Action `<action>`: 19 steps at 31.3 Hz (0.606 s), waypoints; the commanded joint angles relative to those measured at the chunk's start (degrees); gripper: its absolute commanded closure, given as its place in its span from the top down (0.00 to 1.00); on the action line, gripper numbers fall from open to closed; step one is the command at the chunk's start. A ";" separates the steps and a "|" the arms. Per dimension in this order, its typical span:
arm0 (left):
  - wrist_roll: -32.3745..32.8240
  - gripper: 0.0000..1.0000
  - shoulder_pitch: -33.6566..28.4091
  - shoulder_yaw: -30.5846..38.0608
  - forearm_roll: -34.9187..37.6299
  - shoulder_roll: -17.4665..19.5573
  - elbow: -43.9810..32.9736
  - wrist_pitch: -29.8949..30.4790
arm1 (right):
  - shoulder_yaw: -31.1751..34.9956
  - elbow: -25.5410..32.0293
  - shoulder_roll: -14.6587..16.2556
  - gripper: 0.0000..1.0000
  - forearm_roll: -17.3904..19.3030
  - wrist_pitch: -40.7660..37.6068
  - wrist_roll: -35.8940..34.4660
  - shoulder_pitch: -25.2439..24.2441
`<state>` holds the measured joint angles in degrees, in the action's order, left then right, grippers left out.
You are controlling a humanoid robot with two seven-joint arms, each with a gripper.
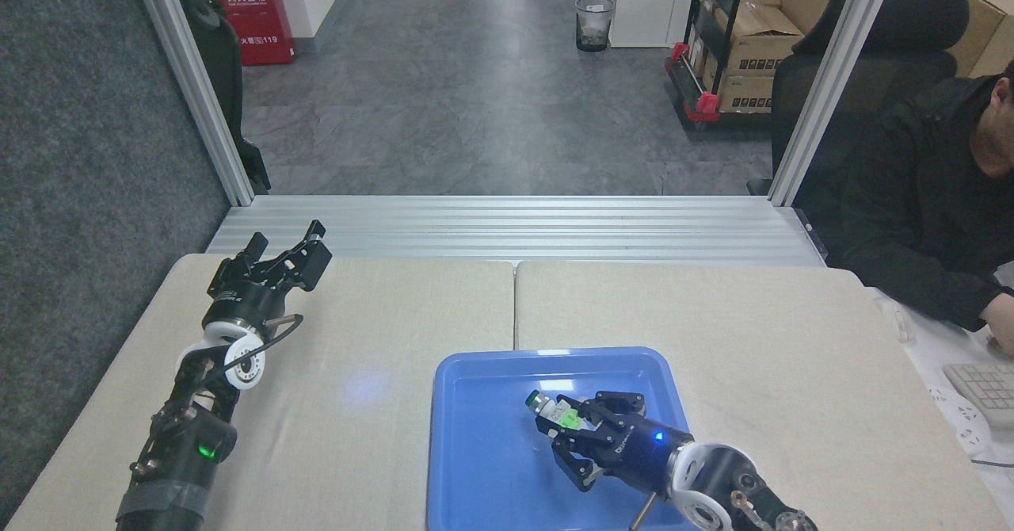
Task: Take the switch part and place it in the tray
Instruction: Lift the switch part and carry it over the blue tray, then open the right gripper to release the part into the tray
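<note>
Head view shows the right gripper (564, 429) clamped on the small grey-white plastic switch part with green middle (554, 411) over the glossy blue rectangular tray (483, 467); better lower it gently near the floor before letting go.

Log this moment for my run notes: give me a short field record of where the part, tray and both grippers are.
part: small grey-white switch part with green middle, held over the tray's inside
tray: shallow glossy blue plastic tray, on the beige table
right gripper: shut on the switch part, above the tray
left gripper: open, holding nothing, at the table's far left
placement: not yet released
</note>
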<state>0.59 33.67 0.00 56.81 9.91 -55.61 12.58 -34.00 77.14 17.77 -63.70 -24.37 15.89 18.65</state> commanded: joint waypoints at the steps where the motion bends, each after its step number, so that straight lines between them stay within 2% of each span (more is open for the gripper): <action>1: -0.07 1.00 -0.01 -1.32 -0.03 0.02 0.06 -0.01 | -2.48 -0.84 -1.60 0.02 -0.55 0.20 0.11 -1.25; 3: -0.07 1.00 -0.01 -1.32 -0.03 0.02 0.06 -0.01 | -1.25 -2.08 -1.60 0.03 -0.55 0.28 0.02 -1.78; 5: -0.07 1.00 -0.01 -1.32 0.05 0.02 0.06 -0.01 | -0.11 -2.61 -1.52 0.12 -0.55 0.37 0.02 -2.22; 6: -0.07 1.00 -0.01 -1.32 0.05 0.02 0.06 -0.01 | 0.51 -2.87 -1.51 0.20 -0.55 0.37 0.02 -2.39; 9: -0.07 1.00 -0.01 -1.32 0.05 0.02 0.06 -0.01 | 2.53 -3.57 -1.51 0.56 -0.03 0.55 0.02 -2.57; 11: -0.07 1.00 0.08 -1.32 -0.03 0.02 0.06 -0.01 | 4.37 -3.66 -1.51 0.59 0.24 0.72 0.02 -2.83; 15: -0.07 1.00 -0.01 -1.32 -0.03 0.02 0.06 -0.01 | 8.16 -3.66 -1.95 0.75 0.59 0.72 0.02 -2.83; 17: -0.07 1.00 0.08 -1.32 -0.03 0.02 0.06 -0.01 | 9.56 -3.58 -2.04 0.92 0.59 0.90 0.02 -2.75; 19: -0.07 1.00 -0.01 -1.32 0.05 0.02 0.06 -0.01 | 11.75 -3.58 -1.78 0.93 0.94 0.64 0.02 -2.48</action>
<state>0.55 33.66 0.00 56.81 9.92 -55.57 12.58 -30.88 75.03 16.63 -63.46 -23.65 15.92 16.36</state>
